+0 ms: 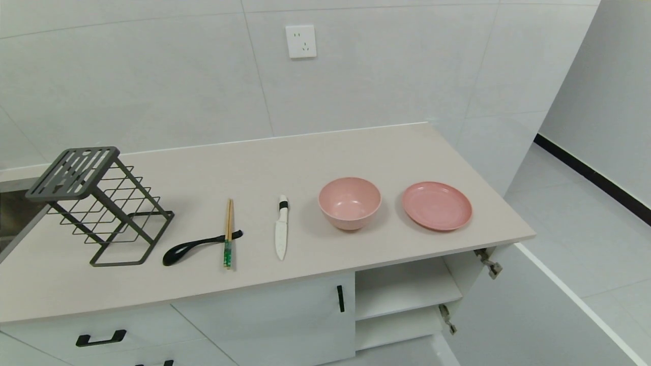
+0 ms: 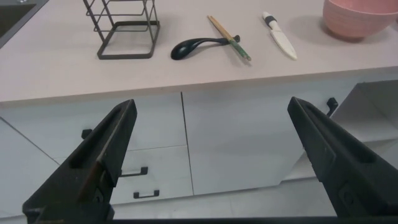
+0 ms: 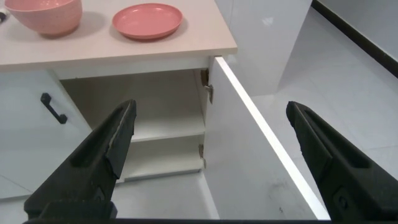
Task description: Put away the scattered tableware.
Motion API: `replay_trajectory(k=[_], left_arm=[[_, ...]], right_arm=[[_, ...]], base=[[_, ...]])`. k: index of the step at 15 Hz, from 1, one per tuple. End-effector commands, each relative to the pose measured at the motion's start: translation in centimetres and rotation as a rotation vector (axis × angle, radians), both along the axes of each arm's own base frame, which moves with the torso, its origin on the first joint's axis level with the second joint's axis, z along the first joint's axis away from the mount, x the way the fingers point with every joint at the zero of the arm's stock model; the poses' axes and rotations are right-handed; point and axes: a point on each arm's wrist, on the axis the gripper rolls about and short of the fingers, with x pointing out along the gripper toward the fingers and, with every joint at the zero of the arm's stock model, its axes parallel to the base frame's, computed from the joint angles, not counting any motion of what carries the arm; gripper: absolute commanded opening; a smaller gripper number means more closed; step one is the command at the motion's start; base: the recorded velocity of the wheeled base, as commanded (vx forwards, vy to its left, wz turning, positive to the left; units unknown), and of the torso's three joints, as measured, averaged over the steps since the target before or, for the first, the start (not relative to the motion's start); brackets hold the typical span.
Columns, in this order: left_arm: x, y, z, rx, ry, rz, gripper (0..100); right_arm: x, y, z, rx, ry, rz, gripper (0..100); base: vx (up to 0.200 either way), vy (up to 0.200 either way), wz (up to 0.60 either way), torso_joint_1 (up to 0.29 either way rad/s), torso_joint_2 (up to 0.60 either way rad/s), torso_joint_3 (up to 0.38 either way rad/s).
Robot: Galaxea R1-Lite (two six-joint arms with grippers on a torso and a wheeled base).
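On the beige counter [image 1: 305, 157] lie, from left to right, a black spoon [image 1: 196, 246], a pair of chopsticks [image 1: 228, 233], a white knife [image 1: 282, 227], a pink bowl [image 1: 350, 202] and a pink plate [image 1: 437, 205]. A dark wire rack [image 1: 96, 203] stands at the counter's left end. My left gripper [image 2: 211, 155] is open, held low in front of the cabinet doors, below the spoon [image 2: 193, 46] and chopsticks [image 2: 229, 37]. My right gripper [image 3: 208, 155] is open too, in front of the open cabinet below the plate [image 3: 147, 20].
The cabinet under the bowl and plate stands open, with its white door [image 3: 261, 130] swung out and two bare shelves [image 1: 404, 292] inside. Closed doors and drawers with black handles [image 1: 100, 337] lie to the left. A sink edge [image 1: 10, 213] is at the far left.
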Motion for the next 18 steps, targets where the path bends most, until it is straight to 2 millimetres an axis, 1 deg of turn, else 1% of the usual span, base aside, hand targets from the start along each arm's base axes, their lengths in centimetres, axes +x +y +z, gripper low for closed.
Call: replay_trajectory(k=[1,2,5,15,18], left_arm=[[0.01,0.00,0.00,-0.001,0.001,0.000,100],[0.01,0.00,0.00,-0.005,0.001,0.000,100],[0.01,0.00,0.01,-0.016,-0.002,-0.001,100],[0.01,0.00,0.00,-0.039,-0.002,0.000,100],[0.01,0.00,0.00,-0.033,-0.001,0.000,100]], right_arm=[[0.01,0.00,0.00,-0.001,0.001,0.000,100],[0.01,0.00,0.00,-0.001,0.001,0.000,100],[0.01,0.00,0.00,0.001,0.001,0.000,100],[0.01,0.00,0.00,0.001,0.001,0.000,100],[0.02,0.00,-0.04,-0.004,0.003,0.002,100]], base=[[0.000,0.000,0.00,0.000,0.00,0.000],[0.000,0.000,0.00,0.000,0.00,0.000],[0.200,0.000,0.00,0.002,0.00,0.001],[0.000,0.000,0.00,0.000,0.00,0.000],[0.200,0.000,0.00,0.001,0.00,0.002]])
